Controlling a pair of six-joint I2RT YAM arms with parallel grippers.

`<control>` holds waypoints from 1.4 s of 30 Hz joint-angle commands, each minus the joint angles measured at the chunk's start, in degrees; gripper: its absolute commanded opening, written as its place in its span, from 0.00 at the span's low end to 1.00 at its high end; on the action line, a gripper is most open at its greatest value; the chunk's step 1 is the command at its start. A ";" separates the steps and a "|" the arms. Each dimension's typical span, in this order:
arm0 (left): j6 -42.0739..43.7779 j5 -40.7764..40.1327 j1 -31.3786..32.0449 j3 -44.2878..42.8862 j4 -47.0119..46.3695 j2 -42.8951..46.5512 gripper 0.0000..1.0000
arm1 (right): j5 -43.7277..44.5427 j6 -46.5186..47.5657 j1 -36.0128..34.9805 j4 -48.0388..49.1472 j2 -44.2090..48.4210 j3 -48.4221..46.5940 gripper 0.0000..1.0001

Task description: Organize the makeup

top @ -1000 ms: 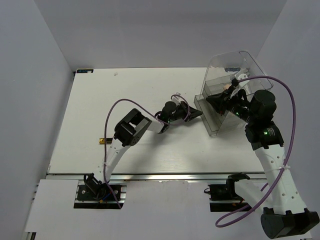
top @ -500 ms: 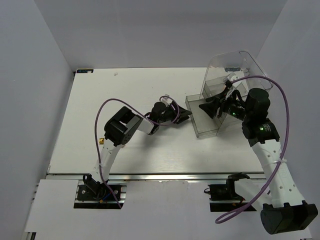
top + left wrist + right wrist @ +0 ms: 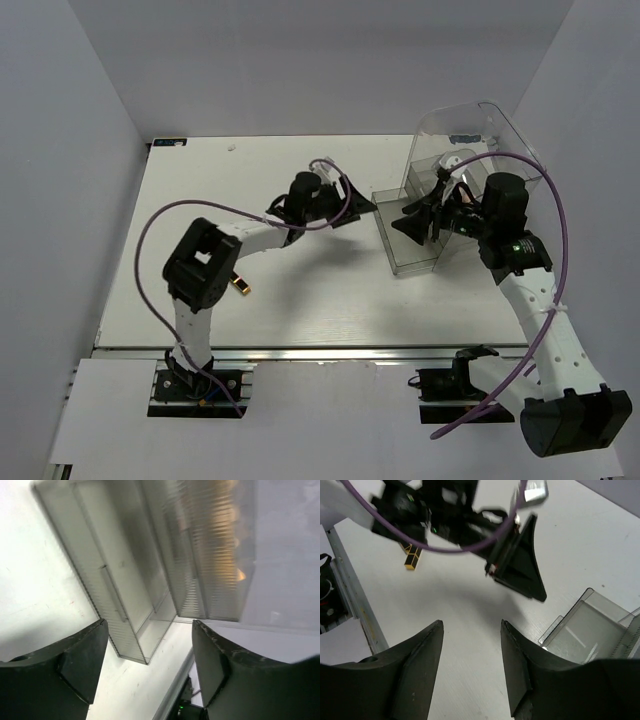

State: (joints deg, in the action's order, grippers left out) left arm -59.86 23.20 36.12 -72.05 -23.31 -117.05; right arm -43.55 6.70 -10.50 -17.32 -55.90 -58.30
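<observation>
Jaws of both arms stand well apart and hold nothing. In the left wrist view the two fingers are spread, with the drawer and the clear box showing beyond them. In the right wrist view the fingers are likewise spread, with the bench, the left arm and part of the drawer beyond them.

A second ago both pairs were nearly closed at the drawer. Since then they have let go, and the drawer has slid a little further out of the clear box, toward the left. The left arm has swung its wrist toward the rear. Its jaws now sit just beside the drawer's outer end, while the right jaws hang over the drawer's middle.

No makeup shows in the drawer. One lipstick tube lies on the bench beside the left arm's elbow, well apart from the drawer. Behind the ribbed wall of the box there is a peach-orange blur, probably the sponges, though their exact compartment cannot be told. The palettes and the second tube cannot be made out.

Judgement: the drawer-opening step looks complete. Filling has not begun, and the loose tube is the nearest item to fetch.
</observation>
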 commanded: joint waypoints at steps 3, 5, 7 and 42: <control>14.85 -5.62 -4.72 3.22 15.74 17.35 0.86 | -3.38 1.92 -0.39 -0.87 -2.54 -3.31 0.54; 15.55 -6.67 -7.10 8.58 17.33 21.76 0.88 | -2.60 2.18 -1.62 -2.27 -4.30 -4.44 0.54; 16.43 -6.85 -10.97 14.27 18.21 28.85 0.89 | -1.63 2.88 -4.16 -4.11 -5.88 -5.06 0.56; 25.32 -38.84 -23.02 9.83 77.17 77.06 0.98 | 37.49 -9.78 -48.90 -1.13 -54.82 -29.03 0.77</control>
State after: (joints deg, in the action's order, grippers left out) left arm -33.98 -11.88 13.34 -60.12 47.66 -41.50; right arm -6.70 -2.33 -56.53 -17.52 -108.60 -81.06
